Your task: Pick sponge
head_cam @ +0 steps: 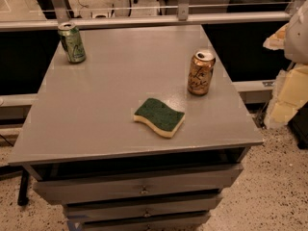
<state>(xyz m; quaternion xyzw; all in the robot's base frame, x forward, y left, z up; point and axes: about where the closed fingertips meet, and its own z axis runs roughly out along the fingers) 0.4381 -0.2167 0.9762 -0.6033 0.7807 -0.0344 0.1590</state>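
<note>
Though the gripper (285,97) shows at the right edge of the scene, nothing touches the sponge (159,117).

Sponge: lying flat on the table (96,114), dark green scouring face up, pale yellow foam showing along its near edge. Wavy outline, long axis running from far-left to near-right.

Sponge position: near half of the tabletop, a little right of centre, set back from the near edge.

Nearest neighbour: orange-gold can (200,73), upright, opened top showing, on the far-right side of the sponge. Near it, not touching.

Other can: green can (72,43), upright, at the far-left corner, well apart from the sponge.

Table: grey flat top with a stack of drawers (139,189) under the near edge. A dark gap sits between the top and the first drawer front.

Gripper: pale yellow blocky parts, past the table's right edge, farther right than the orange-gold can and well apart from the sponge.

Arm pose: only the end of the arm is in view, cut by the frame. A pale housing (299,32) sits above and the yellow parts hang beneath it, beside the table rather than over its top.

Grip state: fully open, holding nothing.

Surround: speckled floor (279,186) near-right, metal rail (144,20) along the table's far edge.
</note>
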